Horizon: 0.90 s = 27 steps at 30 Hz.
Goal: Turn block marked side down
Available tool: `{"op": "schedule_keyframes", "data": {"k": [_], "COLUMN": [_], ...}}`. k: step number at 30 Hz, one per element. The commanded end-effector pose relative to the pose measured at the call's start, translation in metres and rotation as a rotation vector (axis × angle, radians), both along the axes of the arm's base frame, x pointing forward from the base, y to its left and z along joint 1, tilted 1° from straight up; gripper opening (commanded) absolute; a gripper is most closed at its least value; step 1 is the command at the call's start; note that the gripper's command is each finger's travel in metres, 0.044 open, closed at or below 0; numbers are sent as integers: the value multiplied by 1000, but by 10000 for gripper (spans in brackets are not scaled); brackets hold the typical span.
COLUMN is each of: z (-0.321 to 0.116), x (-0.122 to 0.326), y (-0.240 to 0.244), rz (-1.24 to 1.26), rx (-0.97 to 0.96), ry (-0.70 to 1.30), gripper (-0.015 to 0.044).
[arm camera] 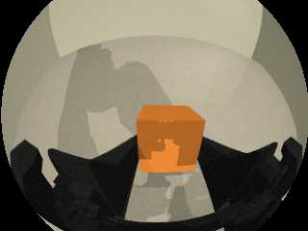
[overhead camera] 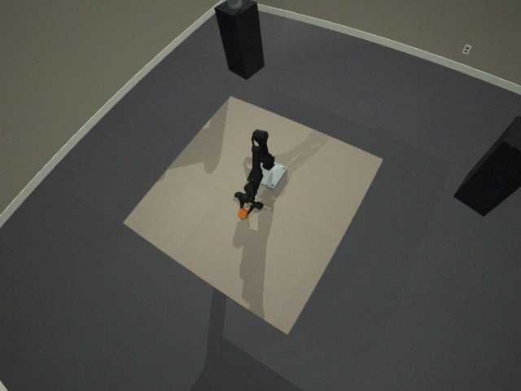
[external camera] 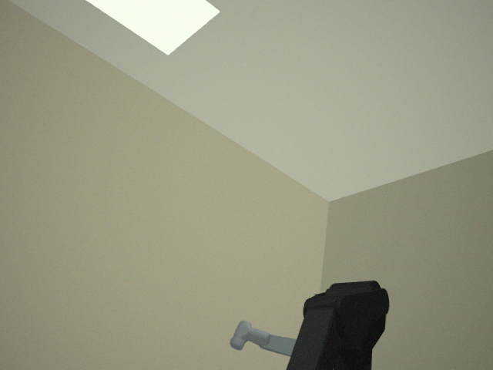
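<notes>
The orange block (overhead camera: 242,213) (arm camera: 169,137) is held between the two black fingers. My gripper (overhead camera: 245,210) (arm camera: 167,139) is shut on it, with one finger on each side. In the wrist view the far table surface and walls show beyond the block, so the gripper is tilted well away from straight down. The block is low over or at the tan table (overhead camera: 319,210); I cannot tell whether it touches. The faces in view are plain orange with patches of light and shadow, and no mark can be made out. The exterior view shows neither block nor fingers.
The arm's pale base plate (overhead camera: 275,175) lies behind the gripper. Arm shadows fall across the table in front of the block. Dark pillars (overhead camera: 242,41) (overhead camera: 490,177) stand beyond the table. In the exterior view a dark arm link (external camera: 338,326) stands before a grey jointed fixture (external camera: 254,335).
</notes>
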<state>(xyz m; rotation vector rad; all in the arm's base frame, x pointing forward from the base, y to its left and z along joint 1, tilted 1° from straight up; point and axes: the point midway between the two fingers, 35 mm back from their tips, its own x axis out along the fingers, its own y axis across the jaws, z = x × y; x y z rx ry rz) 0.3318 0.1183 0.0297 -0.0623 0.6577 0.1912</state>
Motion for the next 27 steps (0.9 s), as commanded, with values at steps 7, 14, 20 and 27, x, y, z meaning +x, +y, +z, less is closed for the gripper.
{"op": "schedule_keyframes", "data": {"k": [7,14,20,27], "z": [-5,-3,-1,-1], "x": [-11,-15,-15,-15], "y": [-5,-7,-7,-7], "rz": [-4,-6,-6,-6], "rx": [17,28,32,32], "ry": [-125,-169,-190,-190], "gripper": [0,0,0,0]}}
